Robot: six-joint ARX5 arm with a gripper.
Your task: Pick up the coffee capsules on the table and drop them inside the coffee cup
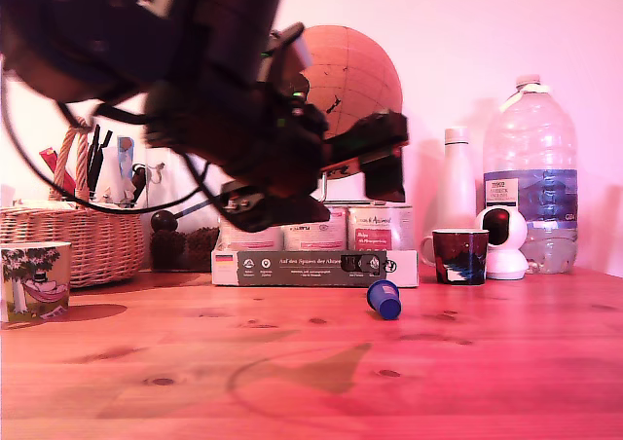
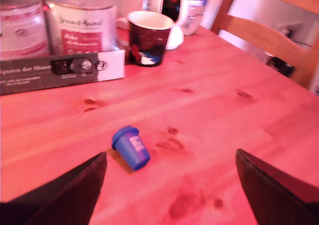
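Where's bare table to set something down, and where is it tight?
Free: the wide front stretch of table, between the coffee cup and the blue capsule. Also beyond the capsule toward the exterior view's right. Crowded: the back row, from basket, box and tins to dark mug and bottle.

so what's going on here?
The arm is up in the air over the table, its hand open and empty. A blue capsule lies on its side on the wood, apart from both fingers in the wrist view and not yet picked up. The pale tree-print cup stands at the exterior view's far left, well away from the capsule. No cream capsule shows in either view, and the cup's inside can't be seen.
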